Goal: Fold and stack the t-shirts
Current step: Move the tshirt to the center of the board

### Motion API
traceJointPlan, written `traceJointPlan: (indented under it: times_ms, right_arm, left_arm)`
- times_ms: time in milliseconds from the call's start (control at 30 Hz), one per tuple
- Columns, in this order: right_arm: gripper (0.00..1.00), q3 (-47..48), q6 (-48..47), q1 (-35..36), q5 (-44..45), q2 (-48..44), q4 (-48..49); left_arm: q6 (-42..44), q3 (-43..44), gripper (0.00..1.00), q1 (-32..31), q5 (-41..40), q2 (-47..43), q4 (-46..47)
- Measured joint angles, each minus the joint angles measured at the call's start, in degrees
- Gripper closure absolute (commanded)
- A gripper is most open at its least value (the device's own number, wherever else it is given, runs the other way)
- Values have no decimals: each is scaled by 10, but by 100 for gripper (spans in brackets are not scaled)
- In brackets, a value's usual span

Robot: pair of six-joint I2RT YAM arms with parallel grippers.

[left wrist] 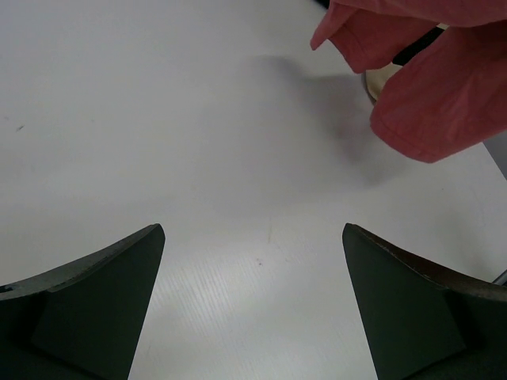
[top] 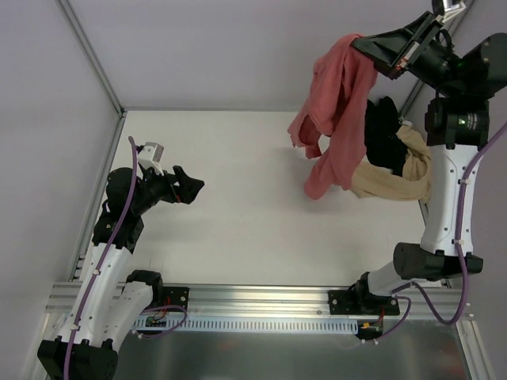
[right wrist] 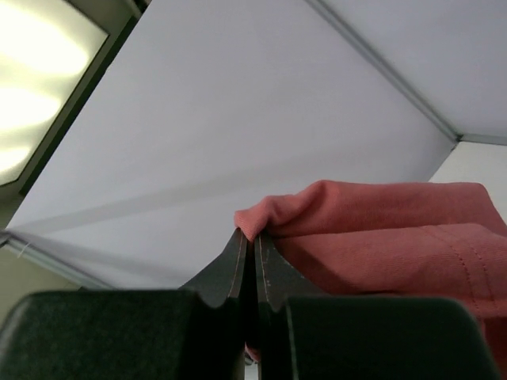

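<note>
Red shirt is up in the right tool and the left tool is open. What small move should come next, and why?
Probably swing the right tool leftward, carrying the coral-red t-shirt over the bare table. The shirt hangs bunched from one pinched fold, close by the black t-shirt and beige t-shirt. The open left tool sits far to the left, likely too distant for a second hold.

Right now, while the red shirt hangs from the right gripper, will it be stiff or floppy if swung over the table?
Probably floppy: the coral-red t-shirt hangs in limp folds from one bunch pinched in the right gripper. Swung, it would likely sway and land crumpled, since its lower end dangles free. Seemingly light: a small pinch carries it.
</note>
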Motion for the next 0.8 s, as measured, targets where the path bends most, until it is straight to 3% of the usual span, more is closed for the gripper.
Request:
traceJointPlan:
  times_ms: [200,367,667,800]
  right_arm:
    - [100,37,104,113,-37,98,117]
    - [99,77,143,187,-62,178,124]
    - [99,162,187,207,-107,209,154]
    - [99,98,186,204,-132,139,166]
  left_arm:
    - [0,1,1,0,0,0,0]
    - [0,1,1,0,0,0,0]
    - [0,1,1,0,0,1,0]
    - [0,3,1,0,0,5,0]
